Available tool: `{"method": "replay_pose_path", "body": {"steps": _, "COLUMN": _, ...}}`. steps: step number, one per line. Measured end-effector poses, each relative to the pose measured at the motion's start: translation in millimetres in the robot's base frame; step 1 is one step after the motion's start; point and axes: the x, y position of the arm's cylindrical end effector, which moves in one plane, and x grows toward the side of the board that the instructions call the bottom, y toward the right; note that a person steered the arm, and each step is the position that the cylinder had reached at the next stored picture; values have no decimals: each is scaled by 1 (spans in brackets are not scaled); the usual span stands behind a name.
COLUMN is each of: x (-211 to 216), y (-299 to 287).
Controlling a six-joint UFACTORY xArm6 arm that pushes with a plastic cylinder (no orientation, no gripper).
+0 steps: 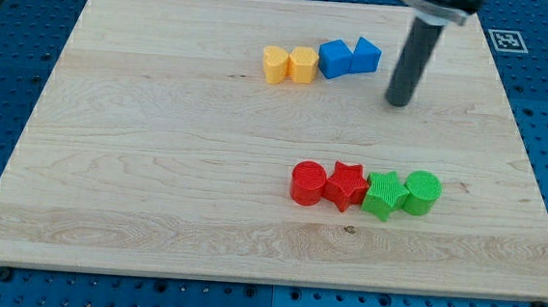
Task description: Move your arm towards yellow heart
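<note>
The yellow heart (275, 65) lies near the view's top centre, at the left end of a row. To its right, touching, are a yellow hexagon-like block (302, 65), a blue block (334, 58) and a second blue block (365, 54). My tip (397, 102) is on the board, right of and a little below that row, close to the rightmost blue block but apart from it. The yellow heart is about 130 pixels left of my tip.
A second row lies lower right: a red cylinder (308, 183), a red star (346, 186), a green star (384, 194) and a green cylinder (422, 192). The wooden board (157, 165) sits on a blue perforated table.
</note>
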Motion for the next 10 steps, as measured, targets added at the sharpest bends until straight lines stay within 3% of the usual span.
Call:
{"method": "replay_pose_path", "body": {"steps": 3, "x": 10, "y": -35}}
{"method": "replay_pose_path", "body": {"steps": 4, "x": 10, "y": -87}}
{"method": "replay_pose_path", "body": {"steps": 5, "x": 3, "y": -177}}
{"method": "replay_pose_path", "body": {"steps": 6, "x": -34, "y": -256}}
{"method": "replay_pose_path", "body": {"steps": 7, "x": -104, "y": -269}}
{"method": "replay_pose_path", "body": {"steps": 8, "x": -100, "y": -223}}
{"method": "replay_pose_path", "body": {"steps": 10, "x": -40, "y": -176}}
